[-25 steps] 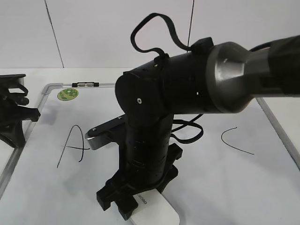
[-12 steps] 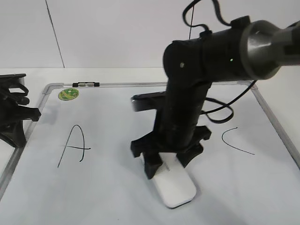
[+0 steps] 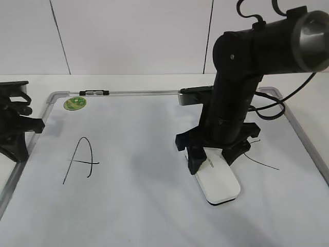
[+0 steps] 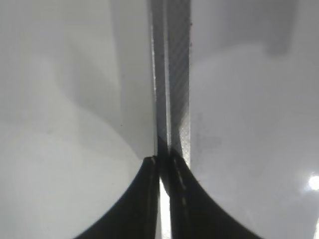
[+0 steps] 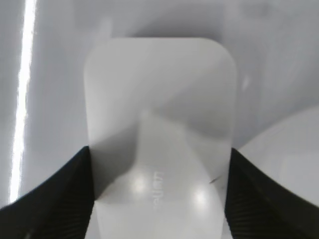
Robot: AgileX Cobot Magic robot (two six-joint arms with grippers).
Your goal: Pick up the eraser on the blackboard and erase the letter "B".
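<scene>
The right hand [image 3: 215,157] had swept from the 6 o'clock edge of the blackboard [image 3: 154,216] toward 3 o'clock, its fingers clamped on both sides of the eraser [image 3: 221,185], which lay flat on the board near the letter "C" [image 3: 259,154]. No letter "B" was visible between the "A" [image 3: 79,159] and the "C" (I judged it already wiped). The left hand [image 4: 159,199] stayed at the 9 o'clock frame, closed and empty.
</scene>
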